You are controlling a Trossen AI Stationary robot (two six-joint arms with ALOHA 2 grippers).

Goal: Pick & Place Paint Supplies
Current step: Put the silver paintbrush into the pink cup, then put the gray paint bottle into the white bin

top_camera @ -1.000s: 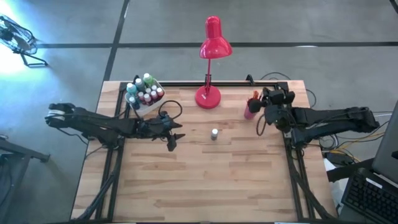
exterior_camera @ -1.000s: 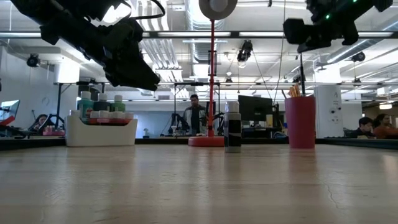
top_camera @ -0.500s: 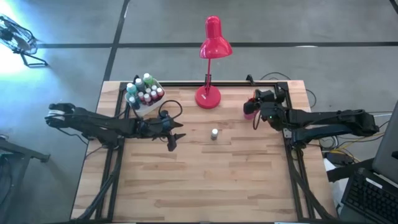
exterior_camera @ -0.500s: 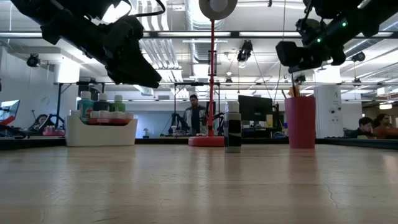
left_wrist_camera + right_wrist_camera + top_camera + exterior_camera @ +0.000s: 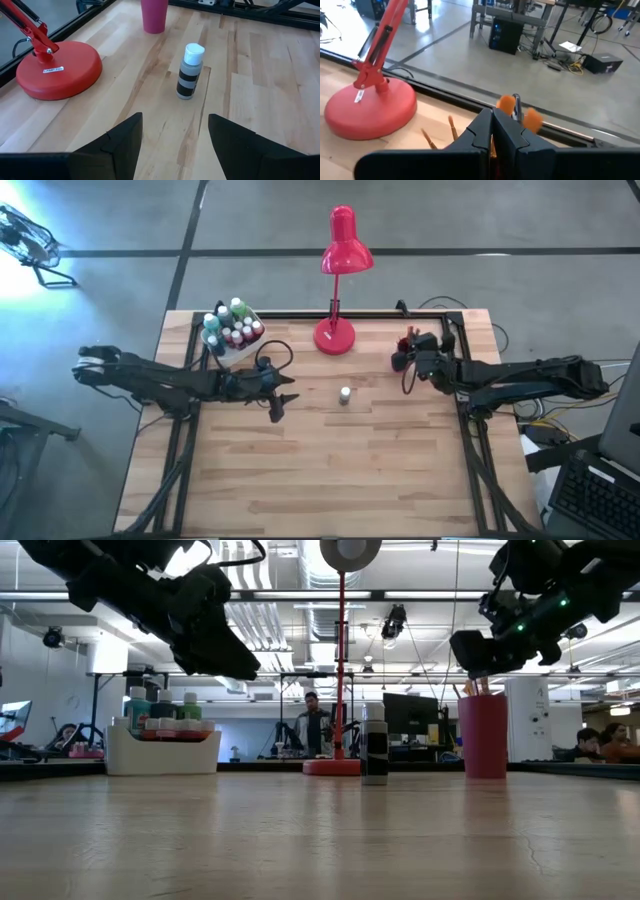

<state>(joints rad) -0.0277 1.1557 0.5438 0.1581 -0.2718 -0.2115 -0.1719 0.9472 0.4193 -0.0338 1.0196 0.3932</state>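
Claw (image 5: 400,361) hangs over brush cup (image 5: 483,735), beside lamp (image 5: 335,335).

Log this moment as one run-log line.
left gripper: open, empty, facing white-capped black-and-white paint bottle | right gripper: shut, above pink cup holding wooden-handled paintbrushes | red desk lamp: untouched

A single small paint bottle (image 5: 190,72) stands upright on the table (image 5: 330,470) in front of the red lamp's base (image 5: 334,335), white-capped, its body banded dark and pale. To the left of the lamp, more bottles (image 5: 231,327) with white and green tops stand packed in a white tray (image 5: 162,751). To its right, paintbrushes (image 5: 470,689) stand upright in a pink cup (image 5: 483,736).
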